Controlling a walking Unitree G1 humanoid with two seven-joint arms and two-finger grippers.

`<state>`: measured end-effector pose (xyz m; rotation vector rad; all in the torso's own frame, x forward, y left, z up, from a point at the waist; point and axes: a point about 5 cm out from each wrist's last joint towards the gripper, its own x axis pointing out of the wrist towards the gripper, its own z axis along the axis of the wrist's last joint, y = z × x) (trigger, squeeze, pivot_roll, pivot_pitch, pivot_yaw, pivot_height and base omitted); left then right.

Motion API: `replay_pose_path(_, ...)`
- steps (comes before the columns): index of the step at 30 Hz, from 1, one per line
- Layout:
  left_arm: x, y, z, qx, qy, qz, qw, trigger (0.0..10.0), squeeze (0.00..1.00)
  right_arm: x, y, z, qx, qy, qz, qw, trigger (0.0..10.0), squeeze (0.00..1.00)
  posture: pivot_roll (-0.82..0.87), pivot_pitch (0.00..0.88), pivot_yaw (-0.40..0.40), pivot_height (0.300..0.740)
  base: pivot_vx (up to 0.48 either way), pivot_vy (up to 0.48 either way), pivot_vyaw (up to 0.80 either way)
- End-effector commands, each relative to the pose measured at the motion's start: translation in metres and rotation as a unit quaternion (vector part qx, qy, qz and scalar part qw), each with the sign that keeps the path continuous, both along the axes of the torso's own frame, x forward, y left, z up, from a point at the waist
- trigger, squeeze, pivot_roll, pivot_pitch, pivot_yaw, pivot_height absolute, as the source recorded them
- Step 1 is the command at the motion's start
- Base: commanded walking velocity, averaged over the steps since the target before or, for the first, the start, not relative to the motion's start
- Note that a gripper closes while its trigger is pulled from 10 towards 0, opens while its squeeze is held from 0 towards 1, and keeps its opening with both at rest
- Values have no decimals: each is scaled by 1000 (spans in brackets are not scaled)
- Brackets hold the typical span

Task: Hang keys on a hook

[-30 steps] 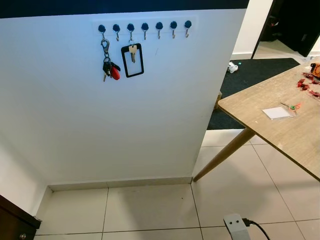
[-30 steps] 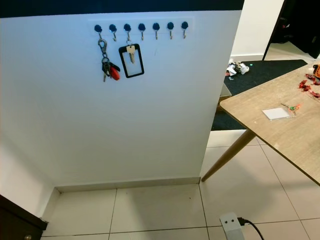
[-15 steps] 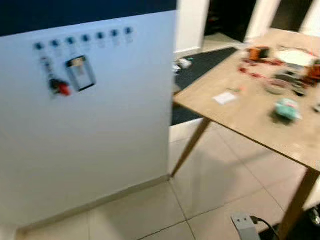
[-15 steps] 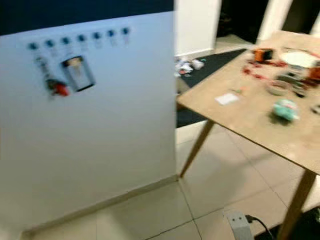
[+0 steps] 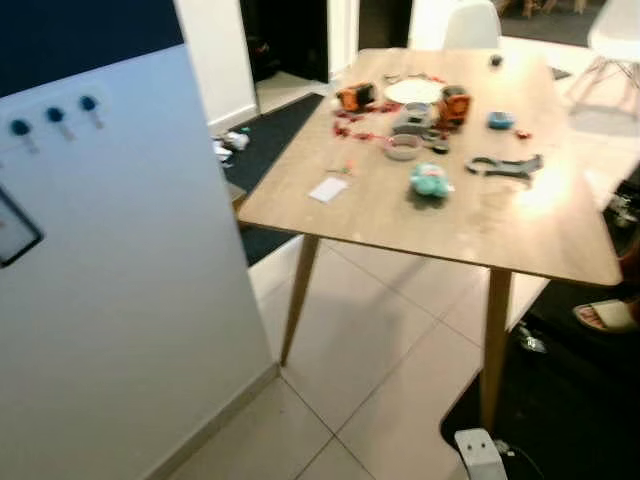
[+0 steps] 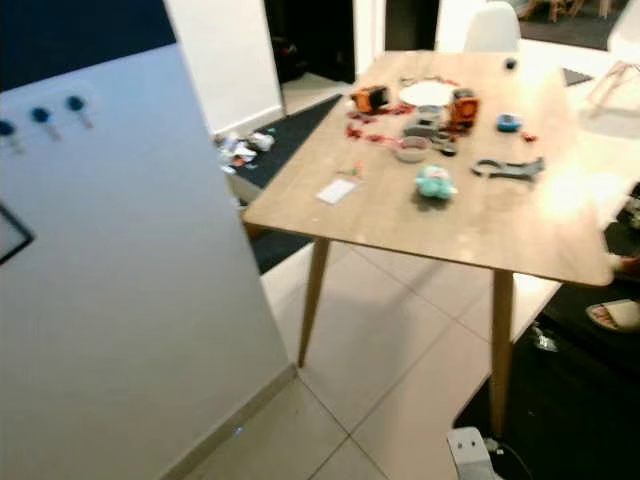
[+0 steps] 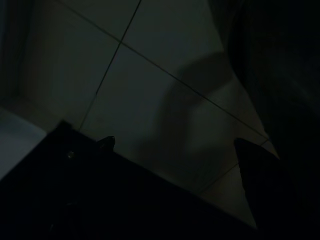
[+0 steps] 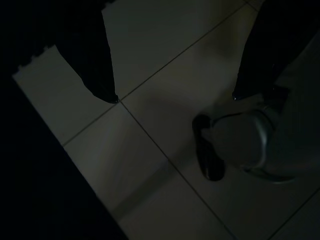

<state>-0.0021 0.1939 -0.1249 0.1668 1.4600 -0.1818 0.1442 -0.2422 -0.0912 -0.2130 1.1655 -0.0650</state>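
The white wall panel (image 5: 120, 300) stands at my left, with three dark hooks (image 5: 55, 115) of its rail near the frame edge. A corner of the black-framed key holder (image 5: 15, 235) hangs below them. On the wooden table (image 5: 440, 225) lies a grey curved piece (image 5: 505, 165) that may be a tool, and a tiny green-and-orange item (image 5: 347, 168) beside a white card (image 5: 327, 189). My right gripper (image 8: 175, 97) hangs open over dim floor tiles with nothing between its fingers. The left wrist view is very dark, showing floor tiles and a dark cabinet edge (image 7: 75, 165).
The table holds a teal object (image 5: 430, 182), a small bowl (image 5: 403, 147), a white plate (image 5: 413, 90) and orange items (image 5: 355, 97). A white chair (image 5: 470, 25) stands behind it. A grey box with a cable (image 5: 475, 450), a black mat (image 5: 560, 390) and a slipper (image 5: 605, 315) lie on the floor.
The whole picture has swung right as the camera turned: the hook rail and hanging keys slid to the left edge and the table came to the middle.
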Motion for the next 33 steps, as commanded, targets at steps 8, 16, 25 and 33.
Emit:
replay_pose_path(8,26,16,4,1,-55,7,998,10000,0,-6,12,-5,9,16,17,1000,10000,0,-105,0,105,740,0,0,-800)
replay_pose_path(16,26,23,6,9,-55,-2,998,10000,0,-5,17,-6,13,16,26,999,10000,0,-105,0,112,740,0,0,-800)
replay_pose_path(25,27,27,7,17,-59,-19,998,10000,0,-4,21,-7,16,18,35,999,10000,0,-114,0,112,740,0,0,-800)
replay_pose_path(33,29,29,7,25,-68,-29,997,10000,0,-4,20,-6,14,19,38,999,10000,0,-121,0,107,740,0,0,-800)
